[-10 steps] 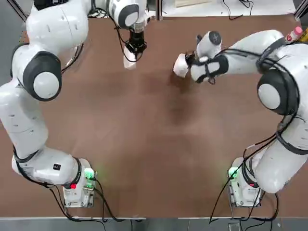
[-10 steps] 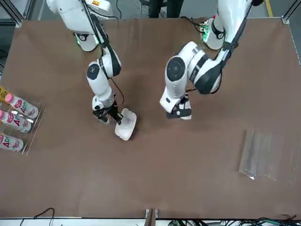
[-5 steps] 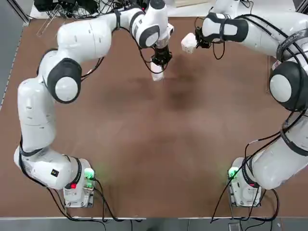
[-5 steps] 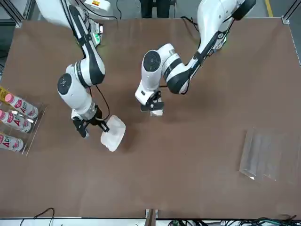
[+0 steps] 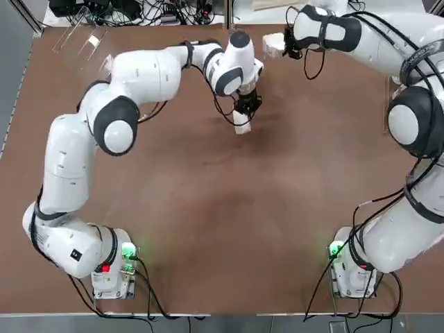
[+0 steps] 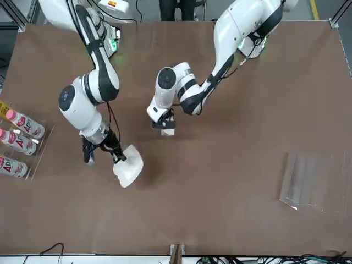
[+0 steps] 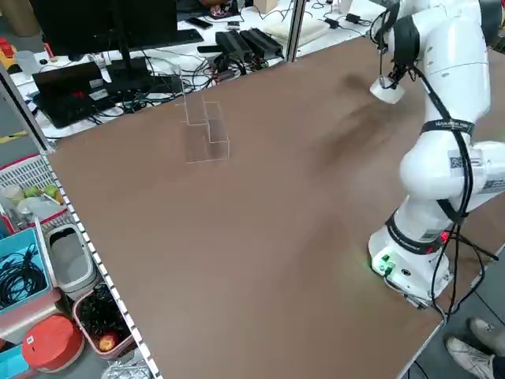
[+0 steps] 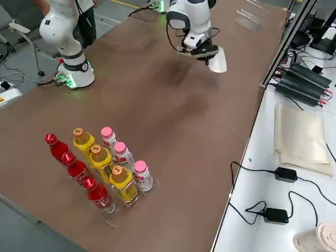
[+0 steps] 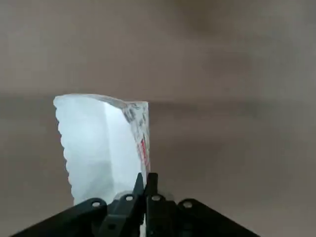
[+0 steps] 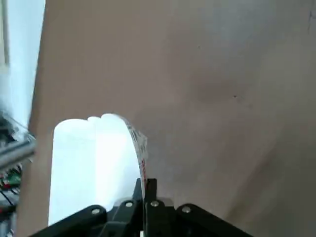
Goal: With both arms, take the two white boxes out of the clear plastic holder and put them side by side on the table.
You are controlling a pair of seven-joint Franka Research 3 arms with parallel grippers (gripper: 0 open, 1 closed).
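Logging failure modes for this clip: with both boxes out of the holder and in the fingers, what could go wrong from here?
1. Each white box is pinched by a thin edge, as both wrist views show; one might swing or slip on set-down.
2. The right gripper and left gripper are near each other; placing side by side could make them collide.

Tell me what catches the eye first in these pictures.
Two white arms reach over the brown table, each holding a white box in the air: the left gripper near the middle of the far half, the right gripper at the far edge. The empty clear holder sits at the far left corner.
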